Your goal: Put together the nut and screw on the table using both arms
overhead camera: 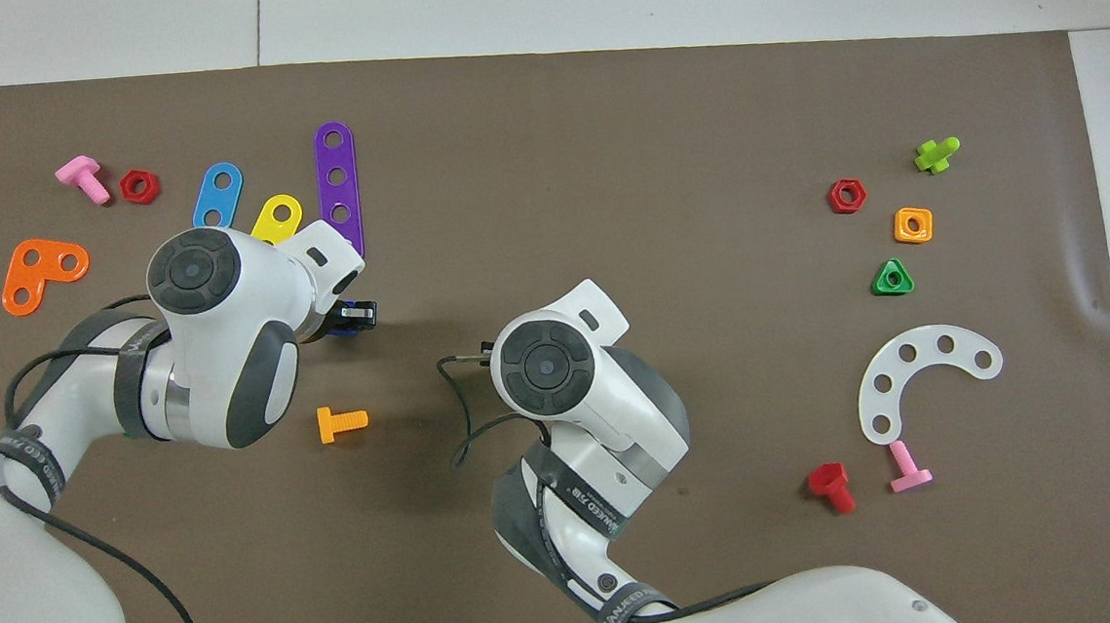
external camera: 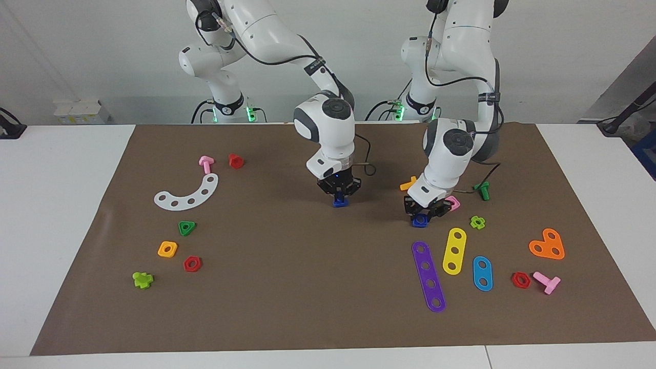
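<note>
My left gripper (external camera: 423,212) is shut on the blue nut (external camera: 420,221) and holds it low over the brown mat (external camera: 287,287), near the purple strip. In the overhead view the left gripper (overhead camera: 352,317) sticks out from under its wrist, with a sliver of the blue nut (overhead camera: 345,332) below it. My right gripper (external camera: 339,193) is shut on the blue screw (external camera: 340,202) and holds it above the middle of the mat. In the overhead view the right wrist hides that gripper and the screw. The two grippers are apart.
Beside the left gripper lie a pink square nut (external camera: 453,203), an orange screw (external camera: 408,183), a green screw (external camera: 482,190), a purple strip (external camera: 428,277) and a yellow strip (external camera: 454,250). A white curved strip (external camera: 187,193), a green triangular nut (external camera: 187,227) and an orange square nut (external camera: 167,249) lie toward the right arm's end.
</note>
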`<move>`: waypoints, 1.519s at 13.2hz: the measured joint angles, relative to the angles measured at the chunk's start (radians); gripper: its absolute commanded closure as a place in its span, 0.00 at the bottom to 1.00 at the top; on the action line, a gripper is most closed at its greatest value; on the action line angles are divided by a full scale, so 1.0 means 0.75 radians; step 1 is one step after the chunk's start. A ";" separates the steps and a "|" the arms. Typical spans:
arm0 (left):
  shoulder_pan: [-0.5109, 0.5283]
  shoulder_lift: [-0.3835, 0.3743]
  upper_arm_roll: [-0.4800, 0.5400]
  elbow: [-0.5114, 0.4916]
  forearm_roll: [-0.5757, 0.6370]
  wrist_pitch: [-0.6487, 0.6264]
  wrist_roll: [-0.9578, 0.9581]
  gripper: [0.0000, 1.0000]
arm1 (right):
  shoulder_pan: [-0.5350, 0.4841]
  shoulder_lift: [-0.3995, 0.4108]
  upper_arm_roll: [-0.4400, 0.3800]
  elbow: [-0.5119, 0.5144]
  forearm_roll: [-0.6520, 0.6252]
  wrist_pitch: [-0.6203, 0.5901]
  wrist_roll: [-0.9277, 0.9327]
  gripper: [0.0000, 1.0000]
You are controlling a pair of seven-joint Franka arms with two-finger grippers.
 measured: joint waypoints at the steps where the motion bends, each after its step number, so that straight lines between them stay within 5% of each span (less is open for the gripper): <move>1: -0.018 0.001 -0.001 0.017 -0.011 -0.017 -0.040 1.00 | 0.000 0.000 -0.002 0.000 -0.003 -0.003 0.000 0.34; 4: -0.084 0.009 -0.003 0.055 -0.052 -0.031 -0.208 1.00 | -0.012 -0.001 -0.010 0.007 -0.005 -0.004 0.000 0.03; 7: -0.154 0.014 -0.005 0.073 -0.072 -0.030 -0.367 1.00 | -0.083 -0.057 -0.018 0.027 -0.006 -0.042 -0.015 0.02; 16: -0.418 0.039 -0.008 0.147 -0.095 -0.025 -0.760 1.00 | -0.374 -0.503 -0.021 -0.036 0.054 -0.469 -0.448 0.02; 20: -0.475 0.039 -0.009 0.187 -0.102 -0.069 -0.821 1.00 | -0.533 -0.619 -0.024 -0.048 0.072 -0.565 -0.672 0.02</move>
